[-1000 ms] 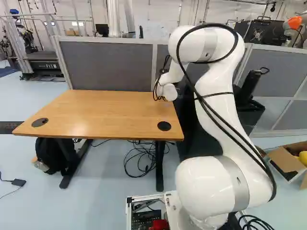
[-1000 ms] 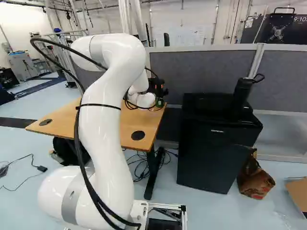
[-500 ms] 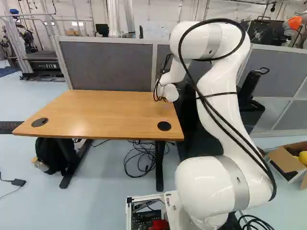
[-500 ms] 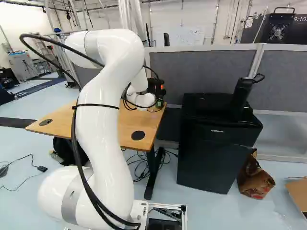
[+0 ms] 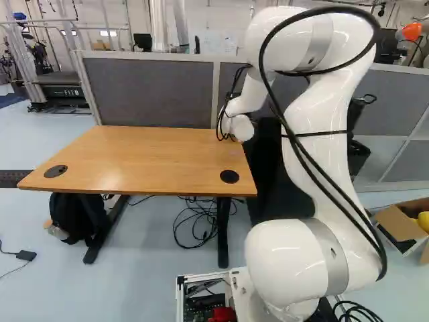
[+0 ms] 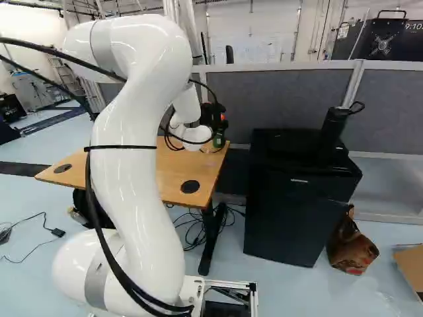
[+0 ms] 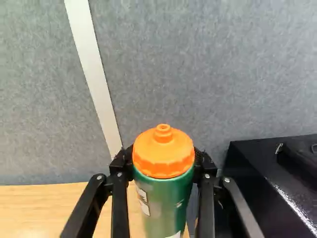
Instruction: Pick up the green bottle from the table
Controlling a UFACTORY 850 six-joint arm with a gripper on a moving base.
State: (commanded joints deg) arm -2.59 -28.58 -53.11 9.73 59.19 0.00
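At the back right corner of the wooden table point(image 5: 134, 157), my black gripper point(image 6: 213, 117) shows in the right base view beyond the white wrist. Part of the green bottle point(image 6: 218, 140) is visible just beside it. The wrist view has the green bottle point(image 7: 166, 201), with its orange cap, upright between the two fingers of the gripper point(image 7: 164, 161). Both fingers press against its sides near the cap, so the gripper is shut on it. The bottle's base is hidden, and I cannot tell whether it touches the tabletop.
A grey partition point(image 5: 151, 94) stands close behind the table. To the table's right is a black cabinet point(image 6: 297, 205) with a dark upright object point(image 6: 332, 132) on top. A backpack point(image 5: 74, 216) and loose cables point(image 5: 200, 225) lie under the table. A cardboard box point(image 5: 402, 225) sits farther right.
The arm's elbow has risen and swung outward, away from the table, while the wrist has shifted only slightly at the table's back right corner. The base has stayed put.
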